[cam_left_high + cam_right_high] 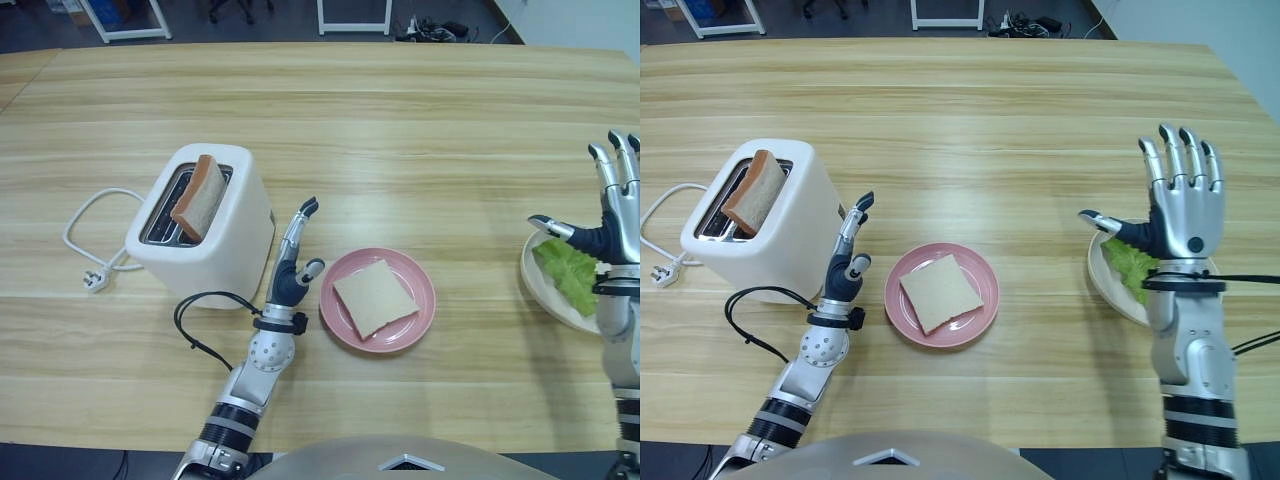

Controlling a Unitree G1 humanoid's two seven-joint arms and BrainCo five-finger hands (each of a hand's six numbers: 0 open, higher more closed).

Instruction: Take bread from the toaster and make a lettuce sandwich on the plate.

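Note:
A white toaster (205, 225) stands at the left with one slice of toasted bread (198, 196) sticking up from its slot. A pink plate (345, 320) in the middle holds one white bread slice (374, 298). My left hand (292, 262) stands open and empty between the toaster and the pink plate. A green lettuce leaf (1132, 265) lies on a beige plate (1108, 285) at the right. My right hand (1180, 200) is raised above that plate, fingers spread, holding nothing.
The toaster's white cord and plug (92, 250) lie on the wooden table (400, 140) to the left. A black cable (200, 325) loops by my left wrist. Chair and table legs stand beyond the far edge.

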